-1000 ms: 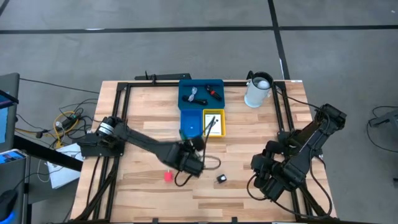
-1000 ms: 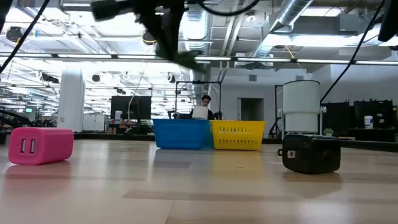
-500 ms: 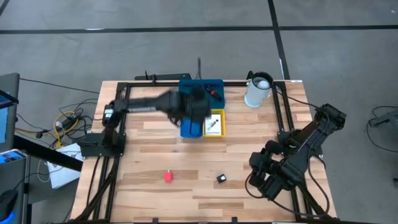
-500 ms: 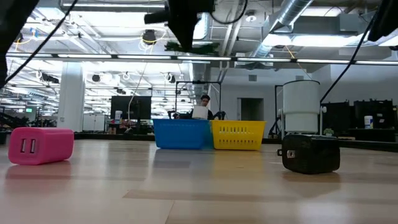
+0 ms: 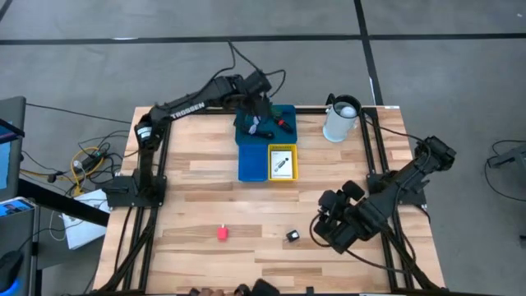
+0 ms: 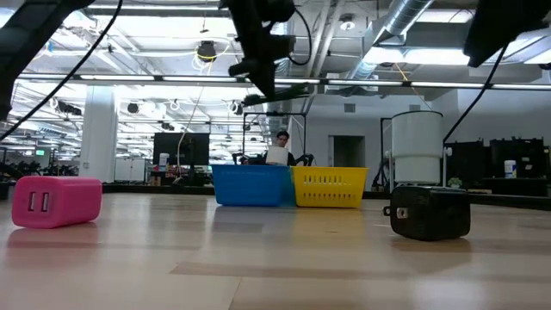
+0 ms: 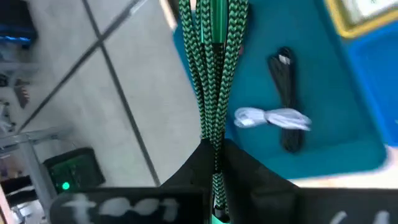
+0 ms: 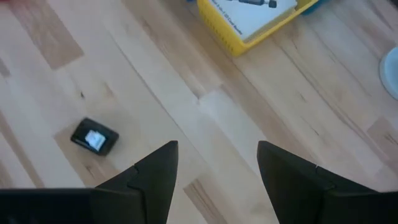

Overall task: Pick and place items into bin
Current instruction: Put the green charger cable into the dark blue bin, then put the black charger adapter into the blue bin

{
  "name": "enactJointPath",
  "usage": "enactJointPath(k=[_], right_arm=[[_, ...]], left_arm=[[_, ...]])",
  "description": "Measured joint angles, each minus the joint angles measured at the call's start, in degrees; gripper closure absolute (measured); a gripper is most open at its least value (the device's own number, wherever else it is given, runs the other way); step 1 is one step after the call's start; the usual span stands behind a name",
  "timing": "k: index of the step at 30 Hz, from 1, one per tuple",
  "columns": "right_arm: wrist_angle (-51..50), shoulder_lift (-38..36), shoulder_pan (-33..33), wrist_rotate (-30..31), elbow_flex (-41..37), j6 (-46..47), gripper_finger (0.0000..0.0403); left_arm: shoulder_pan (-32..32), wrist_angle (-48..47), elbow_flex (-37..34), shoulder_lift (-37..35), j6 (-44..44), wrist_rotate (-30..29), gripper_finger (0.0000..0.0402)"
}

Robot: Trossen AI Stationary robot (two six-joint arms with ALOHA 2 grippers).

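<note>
My left gripper (image 7: pixel 214 155) hung over the wide blue tray (image 5: pixel 265 140) at the table's far edge, clamped on a green braided cable (image 7: pixel 214 74). My right gripper (image 8: pixel 214 168) stood spread and empty above bare wood, the black piece (image 8: pixel 94 137) nearby. The pink block (image 5: pixel 222 233) sat apart, open board around it.

Bare table (image 5: pixel 197 197) lies open around pink block (image 5: pixel 222 233) and black piece (image 5: pixel 292 237).
</note>
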Motion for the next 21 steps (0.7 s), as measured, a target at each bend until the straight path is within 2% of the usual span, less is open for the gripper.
enactJointPath(k=[4,9,14,21], right_arm=[[1.5,0.0,-1.8,0.0,0.0,-0.7,0.0188],[1.7,0.0,-3.0,-0.2,0.0,-0.8,0.0188],[1.7,0.0,-2.9,-0.2,0.0,-0.8,0.0188],[3.0,0.0,-2.9,-0.2,0.0,-0.8,0.0188]], left_arm=[[2.1,2.4,-2.0,0.0,0.8,3.6,0.04],[3.6,4.5,-4.4,0.0,2.1,6.1,0.0378],[3.6,7.1,-6.4,0.0,2.1,6.2,0.0357],[3.4,9.3,-7.1,0.0,2.5,6.0,0.035]])
